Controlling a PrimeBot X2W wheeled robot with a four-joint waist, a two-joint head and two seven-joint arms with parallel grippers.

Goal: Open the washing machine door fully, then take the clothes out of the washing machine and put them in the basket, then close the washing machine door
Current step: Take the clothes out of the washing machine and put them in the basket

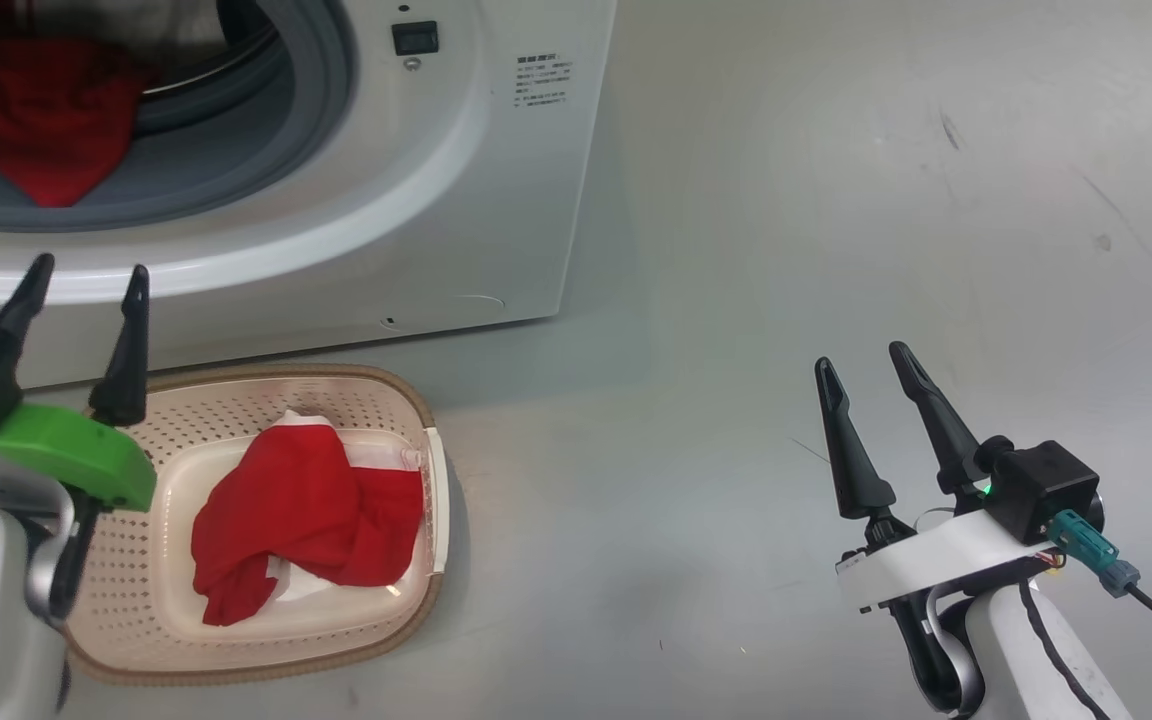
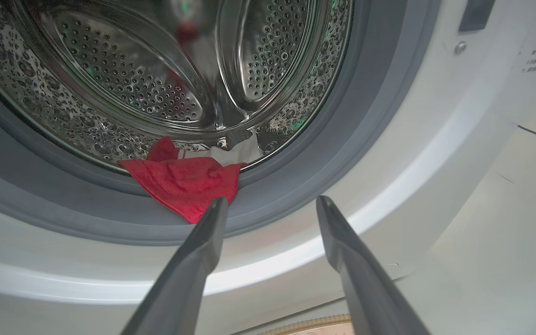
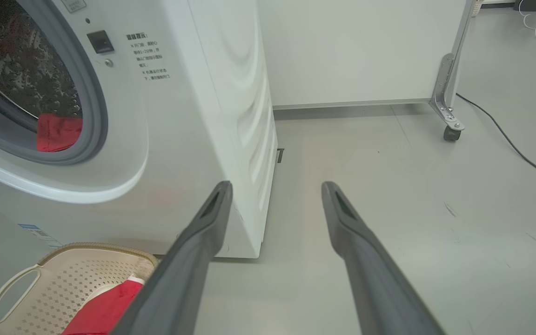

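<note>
The big white front-loading washing machine stands on the grey floor, its grey-rimmed mouth uncovered. Just in front of it sits the cream perforated plastic basket with a brown rim, holding a crumpled red-and-white garment. Another red garment drapes over the mouth's lower lip. The left gripper hangs above the basket's edge and the right gripper over bare floor, both spread wide and holding nothing.

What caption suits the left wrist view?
Open left gripper faces the washing machine mouth, where a red garment drapes over the grey rubber rim.
</note>
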